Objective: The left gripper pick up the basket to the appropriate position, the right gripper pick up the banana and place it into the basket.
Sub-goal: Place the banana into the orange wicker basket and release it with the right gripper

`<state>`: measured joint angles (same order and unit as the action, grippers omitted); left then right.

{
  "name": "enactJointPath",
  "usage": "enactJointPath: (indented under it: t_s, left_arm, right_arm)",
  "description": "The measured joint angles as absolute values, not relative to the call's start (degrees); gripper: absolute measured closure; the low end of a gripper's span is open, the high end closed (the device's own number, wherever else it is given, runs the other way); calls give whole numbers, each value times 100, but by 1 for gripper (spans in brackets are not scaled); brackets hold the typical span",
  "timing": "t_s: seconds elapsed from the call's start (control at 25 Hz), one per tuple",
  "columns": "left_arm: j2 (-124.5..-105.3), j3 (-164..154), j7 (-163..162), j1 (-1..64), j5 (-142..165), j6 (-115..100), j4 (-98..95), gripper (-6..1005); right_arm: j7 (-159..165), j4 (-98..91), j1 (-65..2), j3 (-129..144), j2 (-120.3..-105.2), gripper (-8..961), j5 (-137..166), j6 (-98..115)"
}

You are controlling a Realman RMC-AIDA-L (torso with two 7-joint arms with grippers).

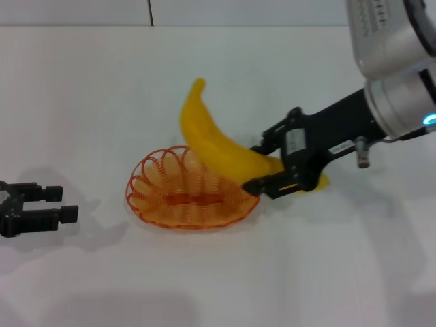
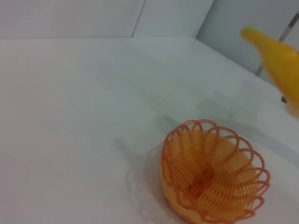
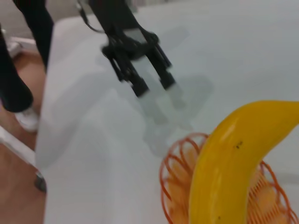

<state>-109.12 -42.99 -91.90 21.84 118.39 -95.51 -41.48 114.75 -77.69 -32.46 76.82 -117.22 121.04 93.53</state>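
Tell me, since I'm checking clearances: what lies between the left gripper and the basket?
Only bare table separates the left gripper from the basket, in the head view.

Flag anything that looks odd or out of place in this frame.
Nothing looks damaged or spilled. The right gripper holds the banana tilted over the basket, not yet inside. The left gripper is open above the table, apart from the basket.

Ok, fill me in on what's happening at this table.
The right gripper is shut on one end of the banana, holding it tilted above the basket, not yet inside. The basket sits on the white table. The left gripper is open, off to the basket's side and holding nothing.
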Motion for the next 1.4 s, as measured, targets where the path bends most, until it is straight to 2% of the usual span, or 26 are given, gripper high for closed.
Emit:
enactJointPath:
  t_s: [0.56,0.88,1.4]
  left_arm:
    - [-10974,-4251,-9001,2249,11847,-9492,-4139,292]
    - [-10986,-4285,-8988,2258,11848,-9308,-4056,292]
    - [-11022,-4301,-8930,2312,11848,-9298,-4015,292]
  right_arm:
    - [10967,-7483,-3529,9176,-11751,406,11731,7995]
    - [10499,-7106,-3537,9219,-11751,401,11313,7774]
    - [10480,-6165,-3996,9010,-11726,392,11285,7598]
